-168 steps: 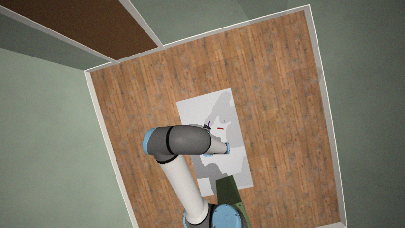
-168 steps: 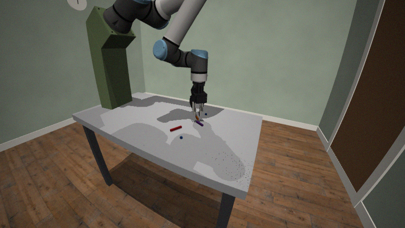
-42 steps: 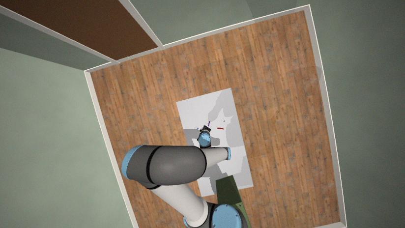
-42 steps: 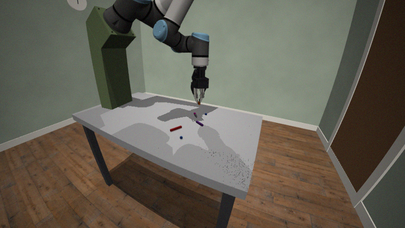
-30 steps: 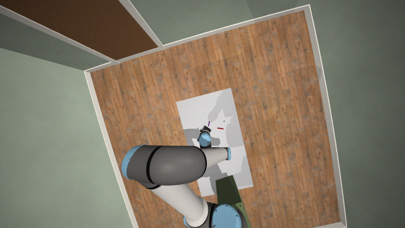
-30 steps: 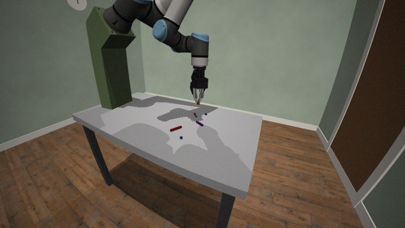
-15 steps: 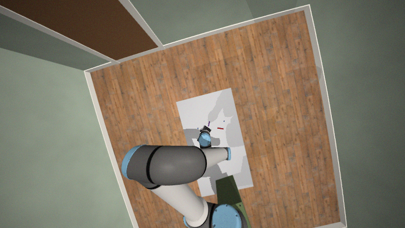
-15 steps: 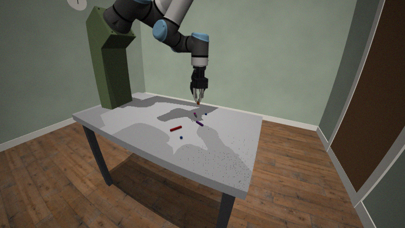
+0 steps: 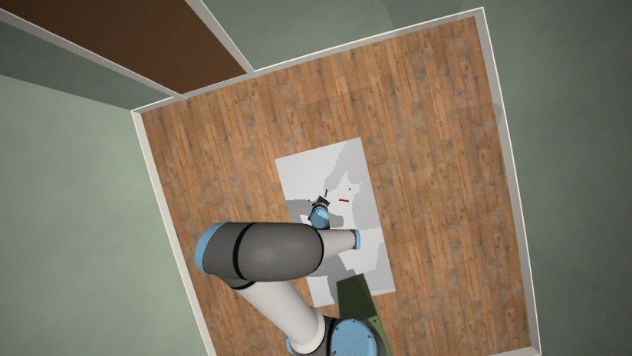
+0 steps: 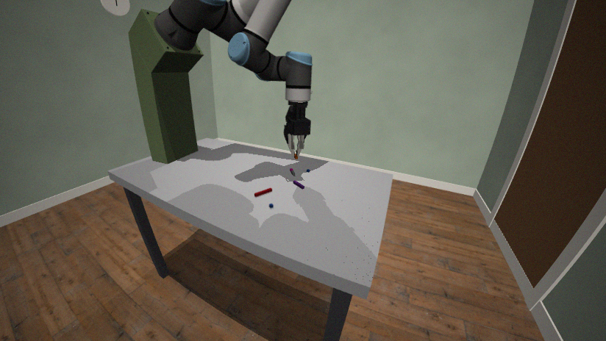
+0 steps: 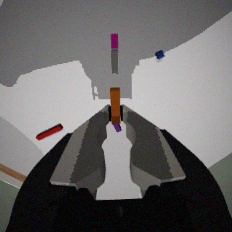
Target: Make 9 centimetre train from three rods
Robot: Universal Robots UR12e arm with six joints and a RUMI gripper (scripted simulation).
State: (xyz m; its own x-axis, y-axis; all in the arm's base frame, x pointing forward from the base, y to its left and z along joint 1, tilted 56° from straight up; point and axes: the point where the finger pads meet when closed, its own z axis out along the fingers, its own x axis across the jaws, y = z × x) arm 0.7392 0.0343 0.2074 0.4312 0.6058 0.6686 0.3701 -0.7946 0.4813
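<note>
My pincer is clamped on the orange rod, and I hold it in the air above the counter; in the wrist view the rod points away from me, roughly in line with the two rods beyond it. Those two are the magenta rod and the grey rod; they lie flat, end to end in a straight line, their facing ends touching or nearly so, though I cannot tell which; with my orange rod off the counter, that line has only two rods in it. The purple rod lies near the grey one, apart from it; one blue rod sits off to the side of the pair; the red rod lies well apart from them, and another blue rod rests near the red one.

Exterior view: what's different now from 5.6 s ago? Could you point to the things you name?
The pincer (image 9: 323, 200) (image 10: 296, 154) (image 11: 115, 106) moved up in that view, with the orange rod (image 10: 296, 156) (image 11: 115, 102) now gripped. Whether it was already gripped then, I can't tell. Unmoved: purple rod (image 9: 326, 192) (image 10: 298, 184) (image 11: 118, 128), red rod (image 9: 343, 200) (image 10: 263, 192) (image 11: 49, 132), near blue rod (image 9: 349, 189) (image 10: 271, 206), far blue rod (image 9: 308, 200) (image 10: 308, 170) (image 11: 159, 54).
</note>
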